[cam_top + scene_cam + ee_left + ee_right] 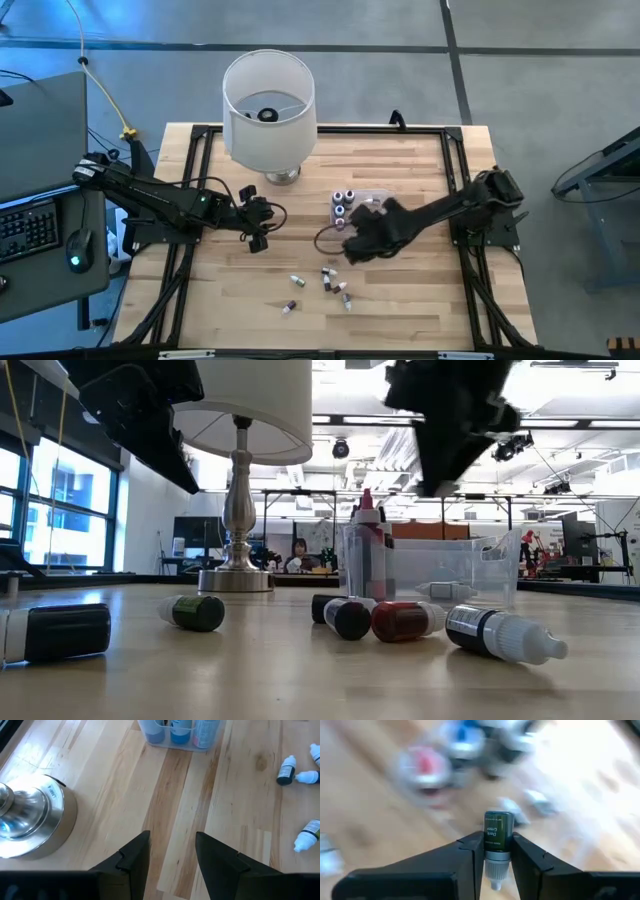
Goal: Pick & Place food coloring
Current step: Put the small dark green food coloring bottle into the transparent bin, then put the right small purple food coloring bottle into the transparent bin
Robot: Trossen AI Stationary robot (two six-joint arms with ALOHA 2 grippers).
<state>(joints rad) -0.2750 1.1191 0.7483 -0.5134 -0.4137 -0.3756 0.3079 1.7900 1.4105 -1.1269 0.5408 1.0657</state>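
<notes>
A small dark green food coloring bottle (498,831) sits between the fingers of my right gripper (497,847), which is shut on it above the table's middle (362,243). Several more food coloring bottles (328,282) lie on their sides on the wood near the front. Others stand upright in a clear tub (372,200). My left gripper (172,851) hangs open over bare wood at the centre left (258,236), holding nothing. My right gripper pinches the dark green bottle's body near its grey collar (496,851) between its two fingers, one on each side. The bottle lies along the fingers, with its white nozzle (495,877) toward the wrist and its base pointing away. It is lifted clear of the table.
A white-shaded lamp (268,105) stands on a metal base (30,815) at the far left of the table. The tub (440,572) stands beyond the lying bottles (400,620). A desk with a keyboard (30,225) lies off the left edge.
</notes>
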